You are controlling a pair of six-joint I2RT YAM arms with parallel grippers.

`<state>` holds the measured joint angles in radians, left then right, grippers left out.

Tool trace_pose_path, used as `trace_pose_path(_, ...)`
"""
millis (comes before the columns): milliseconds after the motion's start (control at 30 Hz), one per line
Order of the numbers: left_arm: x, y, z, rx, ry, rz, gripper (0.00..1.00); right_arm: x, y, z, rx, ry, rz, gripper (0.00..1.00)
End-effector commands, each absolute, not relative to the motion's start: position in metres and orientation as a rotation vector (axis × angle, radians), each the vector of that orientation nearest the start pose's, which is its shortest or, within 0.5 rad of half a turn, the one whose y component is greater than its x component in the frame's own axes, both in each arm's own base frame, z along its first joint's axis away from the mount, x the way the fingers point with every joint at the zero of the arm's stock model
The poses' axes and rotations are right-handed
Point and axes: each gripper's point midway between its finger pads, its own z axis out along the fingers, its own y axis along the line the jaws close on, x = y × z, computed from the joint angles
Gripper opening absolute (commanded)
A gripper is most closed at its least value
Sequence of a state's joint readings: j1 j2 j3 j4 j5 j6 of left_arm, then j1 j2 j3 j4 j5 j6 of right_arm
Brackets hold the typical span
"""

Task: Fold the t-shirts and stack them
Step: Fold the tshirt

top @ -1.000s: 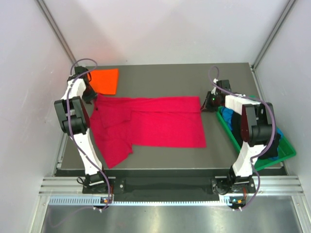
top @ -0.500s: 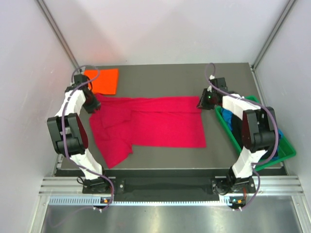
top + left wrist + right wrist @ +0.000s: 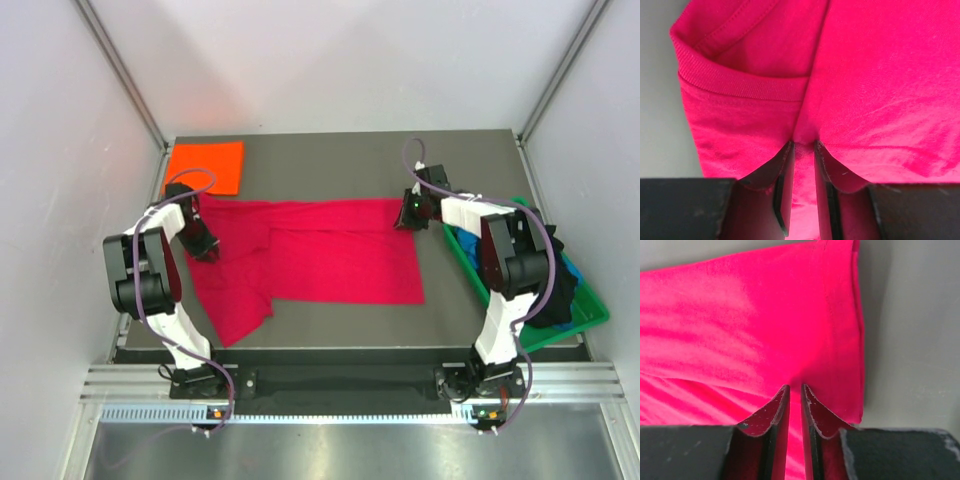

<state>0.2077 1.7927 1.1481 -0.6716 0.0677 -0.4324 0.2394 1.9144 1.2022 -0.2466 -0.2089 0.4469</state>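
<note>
- Left gripper (image 3: 207,250): jaws drawn close on a pinch of the crimson t-shirt (image 3: 320,255). In the left wrist view the cloth puckers up between the fingertips (image 3: 791,150), just near of the ribbed collar (image 3: 740,85). Judged a grasp on the shirt's neck end.
- Orange t-shirt (image 3: 207,167): a flat, squared packet at the far left corner of the table (image 3: 330,165), apart from both arms. It reads as one folded garment and the likely base of the stack.
- Crimson t-shirt: spread sideways across the middle of the table, with its collar end to the left and its hem to the right. The left part is rumpled, and one sleeve trails toward the near edge. The far side is already folded inward in a long band.
- Right gripper (image 3: 405,218): jaws nearly together on the far right corner of the crimson shirt. In the right wrist view the hem (image 3: 840,315) runs just beside the fingertips (image 3: 782,395), with red cloth beneath them. Judged no grasp.
- Green bin (image 3: 565,330): stands at the right edge of the table and holds a heap of dark and blue shirts (image 3: 558,285), partly hidden by the right arm.
- Progress: early, by this view. One shirt looks done and one is held at the left end for folding. The bin's contents are not yet drawn, folded or stacked.
</note>
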Motion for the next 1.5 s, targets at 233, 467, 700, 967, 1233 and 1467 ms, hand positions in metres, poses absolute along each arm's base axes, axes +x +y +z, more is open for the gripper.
trace_pose_path(233, 0.347, 0.043, 0.027, -0.92, 2.685, -0.135, 0.0, 0.432, 0.147, 0.023, 0.168, 2.546, 0.437, 0.15)
trace_pose_path(467, 0.341, 0.061, 0.06, -0.896, 2.645, 0.056, 0.0, 0.432, 0.143, 0.016, 0.179, 2.559, 0.408, 0.15)
trace_pose_path(700, 0.339, 0.058, 0.077, -0.882, 2.621, 0.043, 0.0, 0.434, 0.142, 0.015, 0.194, 2.561, 0.4, 0.15)
trace_pose_path(967, 0.341, 0.055, 0.08, -0.881, 2.624, 0.021, 0.11, 0.432, 0.14, 0.014, 0.192, 2.566, 0.398, 0.15)
trace_pose_path(1233, 0.339, 0.05, 0.059, -0.89, 2.655, -0.008, 0.2, 0.432, 0.14, 0.015, 0.181, 2.568, 0.393, 0.15)
trace_pose_path(1467, 0.342, 0.049, 0.048, -0.892, 2.668, -0.016, 0.22, 0.429, 0.139, 0.055, 0.165, 2.515, 0.408, 0.16)
